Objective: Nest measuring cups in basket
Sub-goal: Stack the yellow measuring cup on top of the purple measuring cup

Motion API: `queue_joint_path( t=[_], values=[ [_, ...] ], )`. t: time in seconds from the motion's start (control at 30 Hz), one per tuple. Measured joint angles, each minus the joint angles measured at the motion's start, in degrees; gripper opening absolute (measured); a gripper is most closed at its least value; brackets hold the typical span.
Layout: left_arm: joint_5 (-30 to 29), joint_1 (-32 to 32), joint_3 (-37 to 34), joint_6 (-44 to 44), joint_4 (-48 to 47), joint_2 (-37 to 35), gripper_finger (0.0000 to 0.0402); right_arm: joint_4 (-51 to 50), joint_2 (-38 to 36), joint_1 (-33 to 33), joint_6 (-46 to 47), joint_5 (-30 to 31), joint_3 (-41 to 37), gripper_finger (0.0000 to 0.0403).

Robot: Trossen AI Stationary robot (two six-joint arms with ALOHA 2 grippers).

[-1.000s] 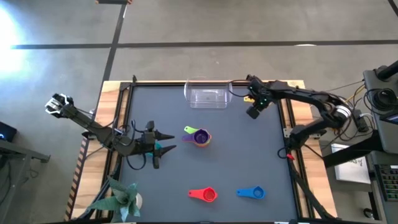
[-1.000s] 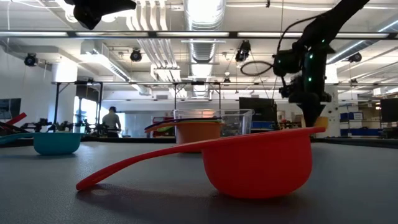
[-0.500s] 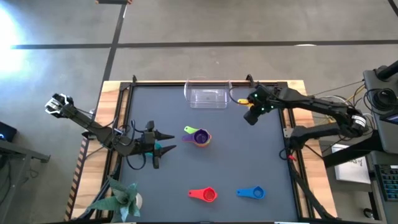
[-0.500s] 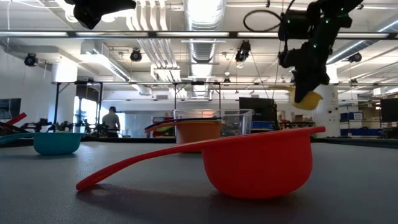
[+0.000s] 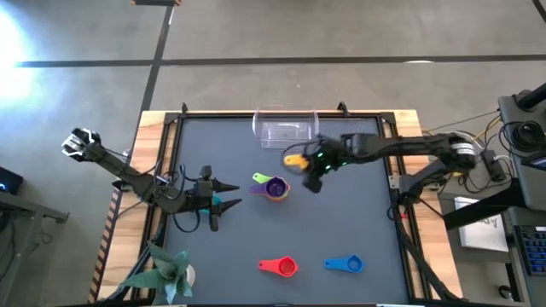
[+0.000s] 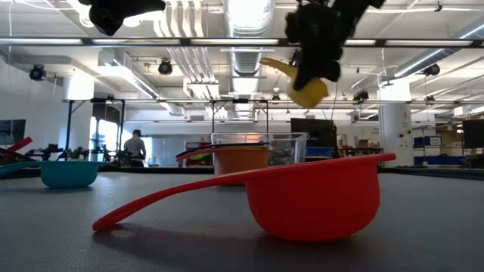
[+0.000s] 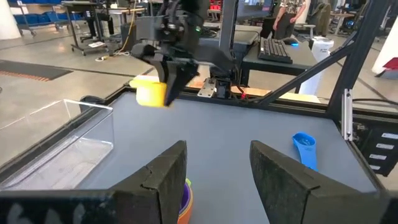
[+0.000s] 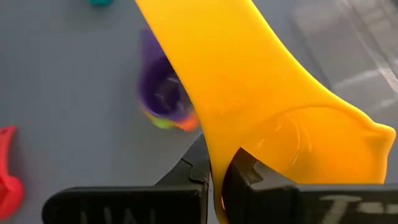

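A dark grey table top [image 5: 358, 230] framed in pale wood fills the middle of the high view, with bare concrete floor above it. At the far left the left arm reaches in, and the left gripper [image 5: 223, 194] sits high over the mat at centre left, its fingers [image 7: 163, 180] parted with nothing between them; a teal cup [image 5: 223, 202] lies below them. In the lower left corner stands a green plant [image 5: 167, 271]. Just left of centre lies a stack of nested cups [image 5: 275, 188], purple on top with green and orange edges showing beneath. Above it, at the upper centre edge of the table, the clear basket [image 5: 285, 130] stands with nothing in it. Along the bottom of the frame a red cup [image 5: 281, 267] lies below the stack and a blue cup [image 5: 345, 264] lies to its right, well apart from each other. The right arm stretches in from the right edge, and the right gripper [image 5: 309, 167] hangs in the air between basket and stack, its fingers [image 8: 198, 167] clamped on the rim of the yellow cup [image 5: 296, 159]. The low view shows that cup [image 6: 306, 87] raised clear of the table, tilted, with the stack and basket beyond the red cup [image 6: 302, 198].
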Motion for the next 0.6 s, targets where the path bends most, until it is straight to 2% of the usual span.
queue_joint_path(
  t=[0.17,0.33,0.6],
  values=[
    [0.0,-1.0,0.0,-0.5,-0.5,-1.6,0.0160,1.1,9.5,5.2,-1.9,0.1,8.6,0.0009],
    [-0.5,-4.4,0.0,-0.5,-2.9,-5.4,0.0160,2.5,17.3,7.2,-2.6,0.0,14.3,0.0009],
    [-11.1,-10.4,-1.6,-0.4,-5.3,-8.2,0.0160,4.8,27.2,7.3,-2.6,-3.5,19.5,0.0009]
  ],
)
